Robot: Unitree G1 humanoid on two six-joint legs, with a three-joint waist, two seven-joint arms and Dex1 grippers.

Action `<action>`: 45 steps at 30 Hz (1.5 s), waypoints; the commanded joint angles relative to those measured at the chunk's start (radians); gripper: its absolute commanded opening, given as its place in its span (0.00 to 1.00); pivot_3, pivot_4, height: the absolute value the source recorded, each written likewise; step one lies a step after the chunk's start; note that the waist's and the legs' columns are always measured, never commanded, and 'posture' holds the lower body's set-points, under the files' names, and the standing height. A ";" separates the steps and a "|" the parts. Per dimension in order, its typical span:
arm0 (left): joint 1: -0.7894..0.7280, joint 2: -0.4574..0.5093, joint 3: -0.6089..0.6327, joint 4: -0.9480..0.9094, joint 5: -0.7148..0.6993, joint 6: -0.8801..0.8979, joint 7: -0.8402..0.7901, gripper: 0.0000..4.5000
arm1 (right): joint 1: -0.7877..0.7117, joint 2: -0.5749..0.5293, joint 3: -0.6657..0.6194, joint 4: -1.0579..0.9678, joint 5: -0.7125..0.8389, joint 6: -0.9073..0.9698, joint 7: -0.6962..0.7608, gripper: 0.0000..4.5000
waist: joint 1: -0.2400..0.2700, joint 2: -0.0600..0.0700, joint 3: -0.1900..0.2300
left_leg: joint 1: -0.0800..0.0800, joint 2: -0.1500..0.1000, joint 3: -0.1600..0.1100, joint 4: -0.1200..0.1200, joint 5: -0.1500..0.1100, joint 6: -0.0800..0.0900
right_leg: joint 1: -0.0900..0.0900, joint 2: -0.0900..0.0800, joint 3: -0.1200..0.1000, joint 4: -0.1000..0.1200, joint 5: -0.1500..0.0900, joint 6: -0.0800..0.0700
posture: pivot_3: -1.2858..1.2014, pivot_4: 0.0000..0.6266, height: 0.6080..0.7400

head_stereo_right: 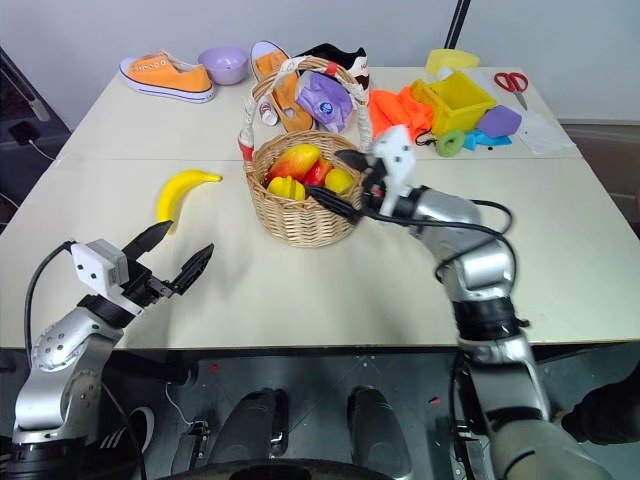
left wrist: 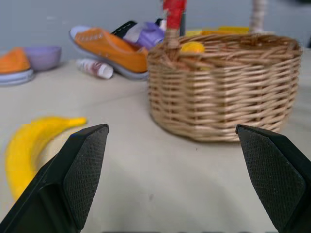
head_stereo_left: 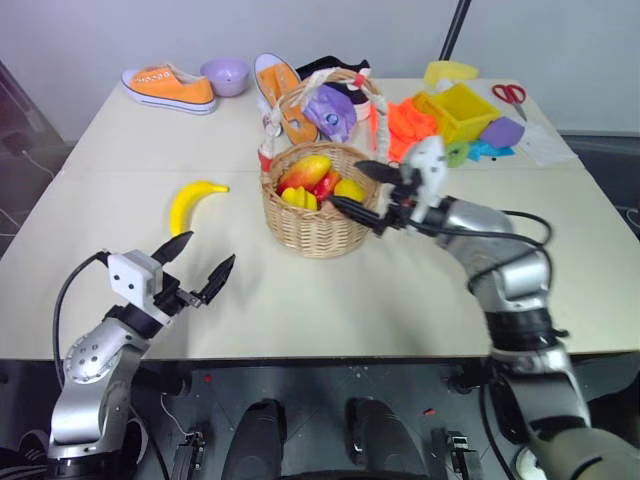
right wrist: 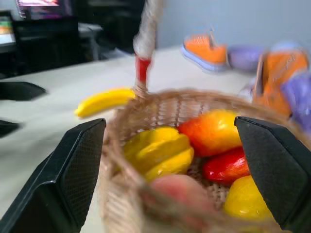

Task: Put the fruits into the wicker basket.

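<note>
The wicker basket (head_stereo_left: pixel 318 225) stands mid-table and holds a red-yellow mango (head_stereo_left: pixel 307 170), yellow pieces (head_stereo_left: pixel 299 197) and a pink peach (right wrist: pixel 181 190). A yellow banana (head_stereo_left: pixel 193 201) lies on the table to the basket's left. My right gripper (head_stereo_left: pixel 348 186) hangs open at the basket's right rim, over the fruits, with nothing between its fingers. Near the front left edge my left gripper (head_stereo_left: pixel 208 250) is open and empty. It points toward the basket, with the banana just beyond it to the left.
Behind the basket lie two orange shoes (head_stereo_left: pixel 170 88), a purple bowl (head_stereo_left: pixel 226 74) and a purple bag. At the back right are orange cloth (head_stereo_left: pixel 410 122), a yellow box (head_stereo_left: pixel 463 110), a green ring (head_stereo_right: pixel 450 144) and scissors (head_stereo_left: pixel 510 95).
</note>
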 commanded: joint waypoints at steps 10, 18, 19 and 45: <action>-0.055 -0.062 0.147 0.055 0.178 0.038 0.376 1.00 | 0.465 -0.019 -0.048 -0.213 -0.087 -0.336 0.009 0.98 | -0.007 -0.001 0.000 | 0.003 0.001 0.001 0.004 0.000 0.000 | 0.002 0.001 0.001 0.000 0.000 -0.001 | 0.52 0.24 1.00; -0.190 -0.011 0.152 0.100 0.151 0.227 0.418 1.00 | 0.440 -0.021 0.002 -0.172 -0.128 -0.399 0.007 0.98 | 0.002 -0.003 -0.001 | 0.004 0.001 0.000 0.003 0.000 0.000 | 0.004 0.002 0.000 0.000 0.001 -0.002 | 0.52 0.24 1.00; -0.230 0.010 0.150 0.114 0.143 0.273 0.415 1.00 | 0.427 -0.022 0.010 -0.169 -0.126 -0.397 0.012 0.98 | 0.001 -0.003 -0.001 | 0.004 0.001 0.000 0.003 0.000 0.000 | 0.004 0.002 0.000 0.000 0.001 -0.002 | 0.52 0.24 1.00; -0.802 0.179 -0.039 0.806 0.171 0.629 0.199 1.00 | 0.410 -0.065 0.055 -0.212 -0.109 -0.359 0.028 0.98 | 0.002 -0.004 -0.001 | 0.003 0.001 -0.001 0.002 0.000 0.000 | 0.003 0.004 -0.001 0.002 0.002 0.003 | 0.52 0.24 1.00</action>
